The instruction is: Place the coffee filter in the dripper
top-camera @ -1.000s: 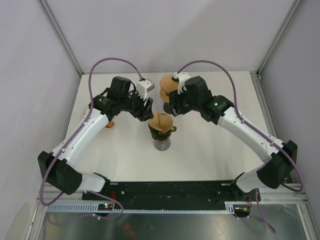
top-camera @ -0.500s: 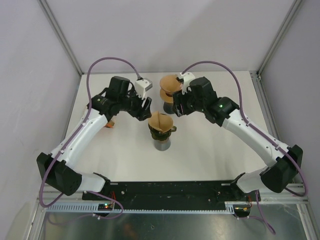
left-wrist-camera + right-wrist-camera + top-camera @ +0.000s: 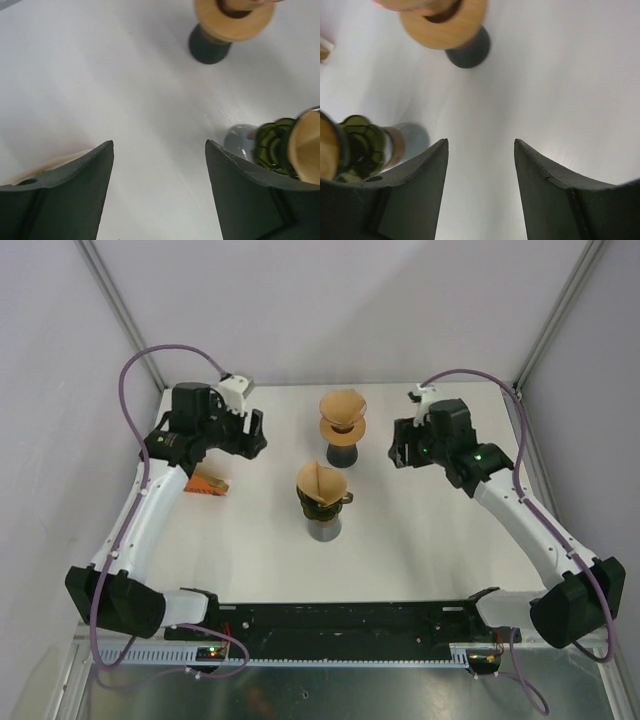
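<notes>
Arms on both sides reached from the near edge toward the far half of the white bench [image 3: 420, 540], each elbow bowed outward and each wrist turned in toward the middle.

The left pincer [image 3: 254, 435] hung at the far left with its jaws apart. In its own wrist view the left pincer [image 3: 159, 167] held nothing, and only bare bench showed between the two dark fingers [image 3: 75, 192]. The right pincer [image 3: 397, 445] mirrored it at the far right. It was likewise spread wide and empty, as the wrist view of the right pincer [image 3: 480, 157] showed.

Between them, well apart from either, stood a wooden stand [image 3: 342, 418] on a dark foot.

The coffee filter [image 3: 322, 480] sat as an open brown cone inside the green glass dripper [image 3: 328, 502], which stood on a grey cup [image 3: 324, 528] near the bench's centre, just nearer than the stand. Each wrist camera caught the dripper at the edge of its frame (at the right [image 3: 272, 147] for the left arm, at the left [image 3: 357, 147] for the right arm).

A small orange object [image 3: 208, 483] lay on the bench beside the left forearm.
</notes>
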Controlling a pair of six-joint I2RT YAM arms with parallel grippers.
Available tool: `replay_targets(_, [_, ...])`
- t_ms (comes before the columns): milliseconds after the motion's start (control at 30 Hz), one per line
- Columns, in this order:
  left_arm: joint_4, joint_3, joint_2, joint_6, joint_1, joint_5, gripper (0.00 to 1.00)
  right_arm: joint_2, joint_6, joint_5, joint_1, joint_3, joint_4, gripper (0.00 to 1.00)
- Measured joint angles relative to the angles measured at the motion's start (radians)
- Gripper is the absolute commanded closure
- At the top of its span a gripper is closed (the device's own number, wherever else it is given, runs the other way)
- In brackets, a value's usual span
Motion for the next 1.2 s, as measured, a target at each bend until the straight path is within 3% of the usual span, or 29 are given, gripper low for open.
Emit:
replay_targets(333, [0.241,-0.276,-0.063,-0.035,0.219,-0.049,0.11,-0.139,0.068,-0.014,-0.243,-0.264,0.163,0.31])
replay_targets(500, [0.38,-0.412,-0.072,-0.042,0.298,-0.066,0.08,-0.212,0.104,-0.02,-0.322,-0.378,0.254,0.12])
replay_targets(633, [0.477,-0.499,-0.072,-0.05,0.338,-0.066,0.07,-0.221,0.116,-0.022,-0.362,-0.422,0.301,0.02])
replay_targets(1200, [0.939,-0.839,-0.055,-0.105,0.415,-0.094,0.0,-0.19,0.13,0.016,-0.454,-0.628,0.505,0.01])
